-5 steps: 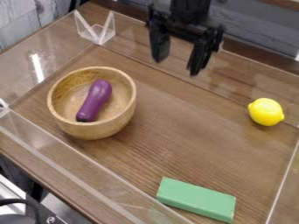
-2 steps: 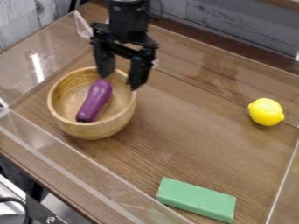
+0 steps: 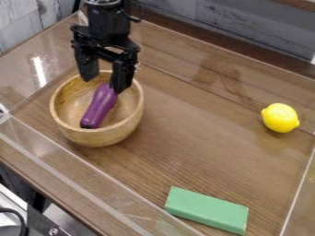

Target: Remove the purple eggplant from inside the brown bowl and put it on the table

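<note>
- So the small, elongated, glossy purple toy eggplant (image 3: 99, 108) is in the round light-brown wooden bowl (image 3: 69, 108), which has a thick rim and sits over on the left of the scene.
- The eggplant lies at a slant inside the bowl, one end toward the near left and the other toward the far right, up by the gripper.
- The black robot gripper (image 3: 103, 74) is over the far part of the bowl, coming in from the far side, and it hides some of the far rim.
- Its jaws are spread wide, one black finger to the left and one to the right, with nothing pinched between them. The eggplant's far end is right near them, but I honestly can't tell from this angle if anything is touching.
- All of this is on a dark brown wood-grain table (image 3: 197, 134) with low clear plastic walls around the edges.
- Way over on the right, well apart from the bowl, there's a bright yellow lemon (image 3: 281, 117) lying on the tabletop.
- Down at the near side, right of the middle, a flat green rectangular block (image 3: 207, 210) lies at an angle, its left end a bit farther back than its right end.
- In the near left corner you can see some black cables (image 3: 28, 214), partly cut off by the edge of the view.
</note>
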`<state>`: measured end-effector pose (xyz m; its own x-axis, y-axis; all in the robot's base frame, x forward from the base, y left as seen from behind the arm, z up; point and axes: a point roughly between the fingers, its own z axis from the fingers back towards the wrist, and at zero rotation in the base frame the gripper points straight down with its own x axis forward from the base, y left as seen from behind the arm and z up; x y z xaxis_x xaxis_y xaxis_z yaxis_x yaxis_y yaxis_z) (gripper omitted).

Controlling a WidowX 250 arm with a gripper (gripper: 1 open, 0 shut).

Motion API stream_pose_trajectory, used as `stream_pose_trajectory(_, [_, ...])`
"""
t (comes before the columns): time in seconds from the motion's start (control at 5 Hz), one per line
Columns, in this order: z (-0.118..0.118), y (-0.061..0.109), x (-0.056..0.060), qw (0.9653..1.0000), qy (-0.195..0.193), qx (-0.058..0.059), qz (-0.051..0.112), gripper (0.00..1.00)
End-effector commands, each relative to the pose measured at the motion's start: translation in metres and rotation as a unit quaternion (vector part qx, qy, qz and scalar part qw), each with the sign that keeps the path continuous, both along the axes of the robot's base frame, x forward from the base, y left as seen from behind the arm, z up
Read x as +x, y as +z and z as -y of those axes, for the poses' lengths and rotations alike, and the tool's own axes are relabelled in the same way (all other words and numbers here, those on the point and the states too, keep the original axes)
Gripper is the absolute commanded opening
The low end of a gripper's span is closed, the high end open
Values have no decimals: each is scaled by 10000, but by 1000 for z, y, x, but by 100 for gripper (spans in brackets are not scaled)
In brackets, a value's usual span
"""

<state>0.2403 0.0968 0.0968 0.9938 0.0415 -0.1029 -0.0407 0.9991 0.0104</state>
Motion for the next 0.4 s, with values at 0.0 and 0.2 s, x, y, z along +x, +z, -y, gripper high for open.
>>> stream_pose_trajectory(0.0, [-8, 2, 2, 9998, 4, 133, 169, 100])
stream_pose_trajectory(0.2, [-13, -9, 0, 9998, 31, 162, 136, 100])
